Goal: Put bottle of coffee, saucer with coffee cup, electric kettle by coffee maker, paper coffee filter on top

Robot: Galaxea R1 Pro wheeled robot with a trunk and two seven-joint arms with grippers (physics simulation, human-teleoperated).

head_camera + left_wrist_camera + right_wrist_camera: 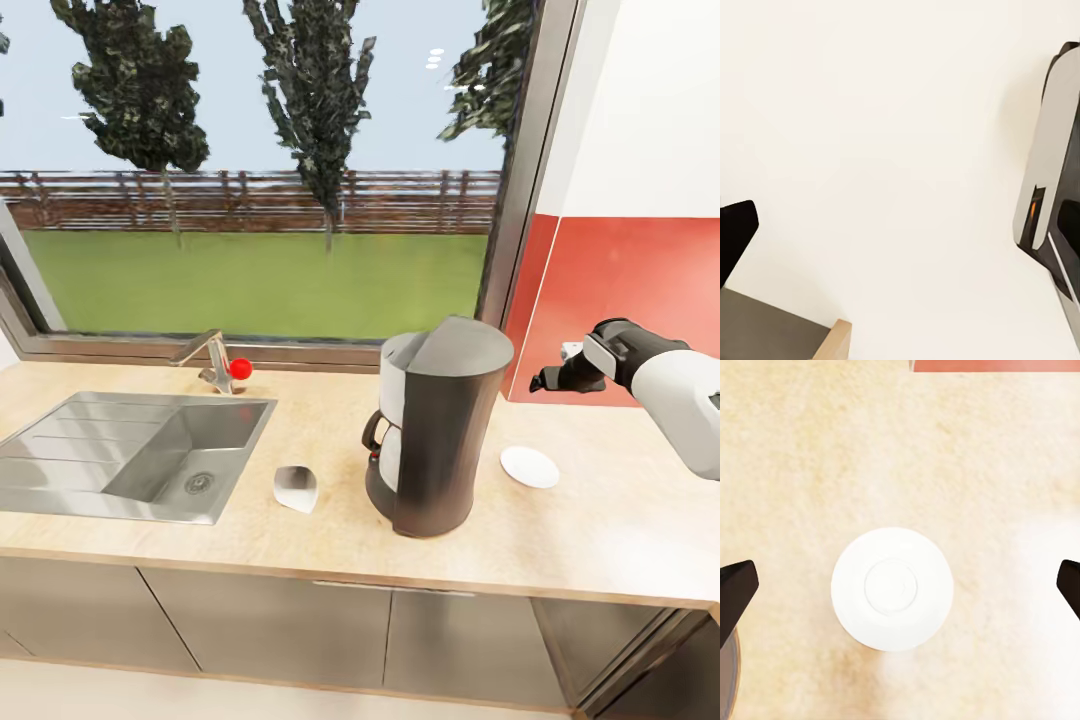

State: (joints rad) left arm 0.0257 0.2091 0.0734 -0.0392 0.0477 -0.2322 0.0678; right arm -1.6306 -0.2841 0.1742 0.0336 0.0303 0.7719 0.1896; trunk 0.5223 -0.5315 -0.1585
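**Right arm above saucer; coffee maker in place on tabletop**

The coffee maker [437,425] stood upright on the light wood-grain tabletop [600,520], to the right of the inset steel sink [120,455]. The saucer [529,467] lay flat on the tabletop just to the right of the machine, near it but not touching. The paper coffee filter [296,488] lay on the tabletop between the sink and the coffee maker, apart from both.

The right gripper [555,378] was raised clear of the tabletop, in front of the red wall panel [620,300] and above the saucer's area. In the right wrist view its fingers [736,589] stood wide apart at either edge, with the saucer [892,589] centred between them far below; they gripped nothing.

In the left wrist view both dark fingertips [735,236] showed above a pale floor; the left fingers stood wide apart. Part of the robot's own grey-and-black base [1054,187] stood at the edge of that view.
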